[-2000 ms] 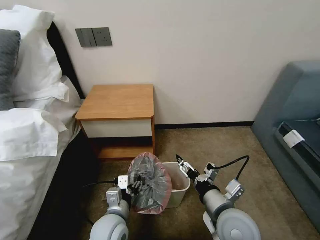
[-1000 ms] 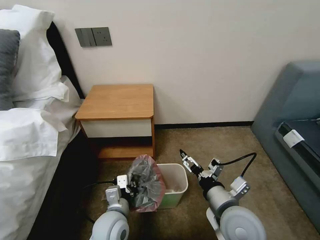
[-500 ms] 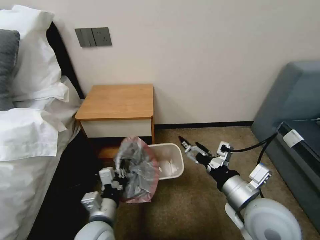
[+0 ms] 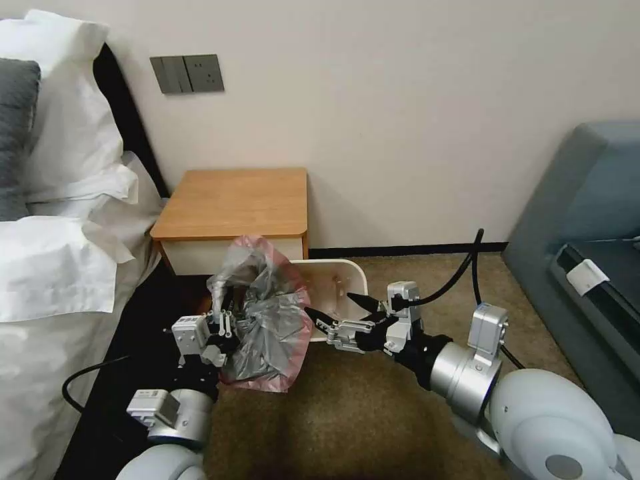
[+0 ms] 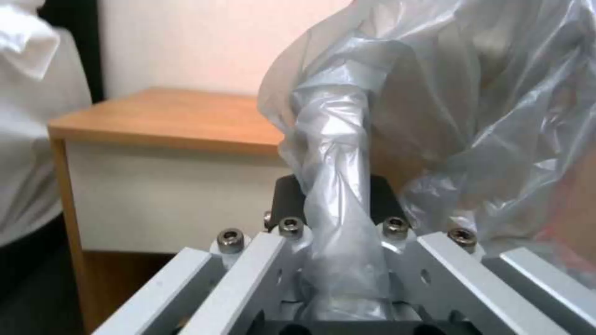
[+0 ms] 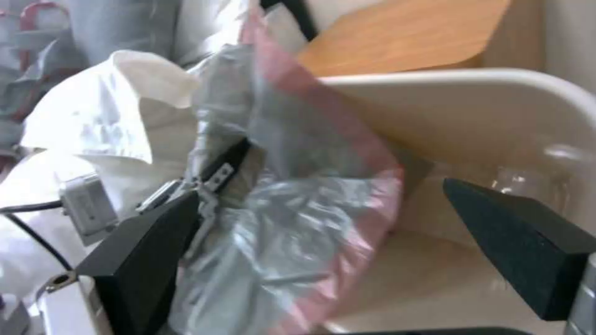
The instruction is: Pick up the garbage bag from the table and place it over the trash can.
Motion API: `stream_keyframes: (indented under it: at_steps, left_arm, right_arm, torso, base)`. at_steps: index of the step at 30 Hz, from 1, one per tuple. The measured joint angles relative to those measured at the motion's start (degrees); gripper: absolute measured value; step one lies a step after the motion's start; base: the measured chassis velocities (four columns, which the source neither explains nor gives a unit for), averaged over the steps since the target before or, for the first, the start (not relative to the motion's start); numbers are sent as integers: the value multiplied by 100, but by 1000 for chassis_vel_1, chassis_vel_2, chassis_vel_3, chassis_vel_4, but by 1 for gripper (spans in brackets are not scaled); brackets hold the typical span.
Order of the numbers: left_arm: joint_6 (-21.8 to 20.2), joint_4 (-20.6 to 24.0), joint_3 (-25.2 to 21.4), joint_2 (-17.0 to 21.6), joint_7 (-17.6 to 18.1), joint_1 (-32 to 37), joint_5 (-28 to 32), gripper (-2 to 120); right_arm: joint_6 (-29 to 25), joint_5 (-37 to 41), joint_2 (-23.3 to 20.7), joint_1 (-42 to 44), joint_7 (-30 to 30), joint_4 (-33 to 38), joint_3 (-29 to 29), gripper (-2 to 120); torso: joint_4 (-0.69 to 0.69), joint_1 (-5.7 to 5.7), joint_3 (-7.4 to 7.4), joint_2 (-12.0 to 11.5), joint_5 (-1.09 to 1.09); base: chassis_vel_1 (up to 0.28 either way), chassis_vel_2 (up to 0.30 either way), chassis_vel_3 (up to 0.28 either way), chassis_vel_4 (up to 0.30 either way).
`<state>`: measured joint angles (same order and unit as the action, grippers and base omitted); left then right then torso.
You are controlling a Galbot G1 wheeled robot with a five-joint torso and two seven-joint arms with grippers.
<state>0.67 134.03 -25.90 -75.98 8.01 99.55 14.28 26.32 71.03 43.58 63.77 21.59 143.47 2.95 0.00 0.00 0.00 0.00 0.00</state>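
left gripper (image 4: 223, 327): pinching a twisted bunch of the garbage bag (image 4: 267, 320), held off the floor, near-left of the trash can (image 4: 333, 293)
right gripper (image 4: 337, 313): jaws spread wide, tips at the bag's right edge, over the can's near rim
key relation: bag's pink rim lies left of the right jaws, between the two grippers; right gripper is the nearer one to the free edge
bag axis: hangs roughly upright, mouth not yet over the can
can: tipped, opening facing us, in front of the nightstand (image 4: 233, 203)
count: one bag, one can, one nightstand, two grippers
judgement: bag not yet fitted
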Motion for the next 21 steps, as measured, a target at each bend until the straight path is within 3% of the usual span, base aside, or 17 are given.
stream_keyframes:
  at_steps: [10, 21]
  left_arm:
    - [92, -17, 38, -21, -145, 11, -283, 6]
    - [98, 35, 43, -7, -167, -5, -299, 6]
  right_arm:
    - [15, 87, 208, -672, 111, -276, -628, 100]
    - [0, -208, 818, -1317, 531, -959, -1316, 100]
  torso:
    - [0, 0, 0, 0, 0]
    - [0, 0, 0, 0, 0]
  base:
    - [0, 0, 0, 0]
    - [0, 0, 0, 0]
